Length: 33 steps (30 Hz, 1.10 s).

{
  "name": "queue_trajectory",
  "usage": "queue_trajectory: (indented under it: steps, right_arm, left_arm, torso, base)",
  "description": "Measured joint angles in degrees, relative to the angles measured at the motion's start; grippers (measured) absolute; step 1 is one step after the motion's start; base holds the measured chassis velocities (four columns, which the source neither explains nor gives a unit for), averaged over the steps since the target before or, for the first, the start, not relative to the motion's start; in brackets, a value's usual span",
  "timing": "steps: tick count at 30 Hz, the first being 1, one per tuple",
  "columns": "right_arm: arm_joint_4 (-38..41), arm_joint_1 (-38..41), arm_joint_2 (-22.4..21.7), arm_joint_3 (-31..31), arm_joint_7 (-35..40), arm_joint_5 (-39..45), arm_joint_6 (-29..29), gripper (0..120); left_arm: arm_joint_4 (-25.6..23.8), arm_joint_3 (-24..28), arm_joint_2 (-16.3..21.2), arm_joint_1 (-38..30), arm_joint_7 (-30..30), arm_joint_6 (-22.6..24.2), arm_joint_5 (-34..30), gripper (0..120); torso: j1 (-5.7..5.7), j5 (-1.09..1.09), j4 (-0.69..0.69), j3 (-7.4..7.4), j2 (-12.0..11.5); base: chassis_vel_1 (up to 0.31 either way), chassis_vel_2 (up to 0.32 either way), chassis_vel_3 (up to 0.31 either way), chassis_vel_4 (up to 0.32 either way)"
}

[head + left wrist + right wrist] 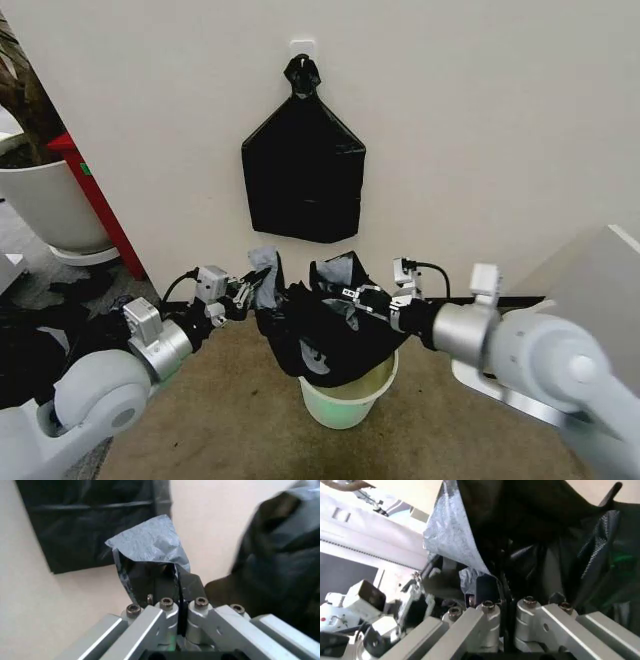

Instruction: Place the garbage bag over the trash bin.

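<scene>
The glossy black garbage bag (322,335) hangs crumpled over the mouth of the small white trash bin (348,400), which stands on the brown floor by the wall. My left gripper (252,289) is shut on the bag's left rim, where a greyish flap (150,543) sticks up past the fingers (167,609). My right gripper (368,297) is shut on the right rim. In the right wrist view the film (455,536) runs between the closed fingers (490,611). Both grippers hold the rim above the bin. The bag's body hides most of the bin's opening.
A flat black bundle of bags (303,170) hangs from a wall hook right behind the bin. A big white plant pot (50,200) and a red board (100,205) stand at the left. A white cabinet (590,290) stands at the right. Dark clutter (40,330) lies on the floor at the left.
</scene>
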Motion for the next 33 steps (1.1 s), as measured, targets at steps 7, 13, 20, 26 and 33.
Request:
queue_trajectory:
  steps: [7, 13, 20, 26, 33]
  right_arm:
    - [3.38, 8.87, -0.14, -0.85, 3.32, 5.28, 2.88, 0]
    - [5.55, 15.47, -2.87, 2.32, 6.83, 16.99, 5.21, 0]
    - [5.64, 10.90, -4.27, 2.11, 9.09, 19.68, 3.78, 0]
    - [2.50, 9.00, 0.03, -2.98, 12.13, 19.74, 4.93, 0]
    - [-8.04, 9.91, 5.01, -6.95, 12.71, 18.37, 2.93, 0]
  left_arm:
    - [-5.00, -2.75, 1.77, 0.35, -0.19, -1.15, -0.36, 0]
    - [-8.41, -3.32, 3.54, -1.78, -0.26, -1.60, -2.20, 0]
    - [-7.52, -2.16, 3.54, -3.22, 0.22, -1.48, -2.64, 0]
    - [-4.98, -0.53, 2.26, -2.31, 0.92, -1.38, -1.61, 0]
    - [1.13, 1.69, -0.78, -3.54, 1.73, -0.50, -0.80, 0]
  torso:
    - [0.00, 0.00, 0.02, -0.01, 0.00]
    - [0.00, 0.00, 0.02, -0.01, 0.00]
    - [0.00, 0.02, -0.01, -0.01, 0.00]
    - [0.00, 0.01, 0.02, -0.01, 0.00]
    - [0.00, 0.01, 0.03, 0.01, 0.00]
  base:
    - [0.000, 0.000, 0.000, 0.000]
    - [0.000, 0.000, 0.000, 0.000]
    - [0.000, 0.000, 0.000, 0.000]
    - [0.000, 0.000, 0.000, 0.000]
    - [0.000, 0.000, 0.000, 0.000]
